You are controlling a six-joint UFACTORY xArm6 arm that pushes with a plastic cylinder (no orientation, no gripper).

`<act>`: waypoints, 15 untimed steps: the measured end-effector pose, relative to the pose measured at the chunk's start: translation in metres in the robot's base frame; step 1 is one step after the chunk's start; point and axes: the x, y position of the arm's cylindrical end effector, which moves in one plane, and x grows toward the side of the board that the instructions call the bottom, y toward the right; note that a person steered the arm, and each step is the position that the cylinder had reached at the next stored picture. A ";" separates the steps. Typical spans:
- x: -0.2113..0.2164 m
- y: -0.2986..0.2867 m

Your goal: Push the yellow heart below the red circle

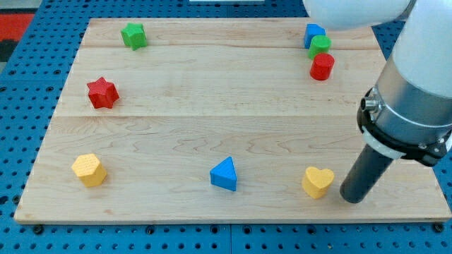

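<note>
Wooden board [212, 127] on blue pegboard [21, 106]; my tip [352, 197] just right of yellow heart [318, 182]; no gripper.

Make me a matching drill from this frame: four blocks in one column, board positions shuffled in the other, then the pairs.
Blocks:
1. yellow heart
2. red circle
3. green star
4. blue triangle

Places:
A. top left of the view
B. bottom centre
C. bottom right, just left of my tip
D. top right, below a green block and a blue block

Pairs: 1-C, 2-D, 3-A, 4-B
</note>
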 end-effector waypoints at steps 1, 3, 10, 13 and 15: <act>0.001 -0.040; -0.071 -0.046; -0.153 -0.001; -0.157 0.054; -0.168 0.023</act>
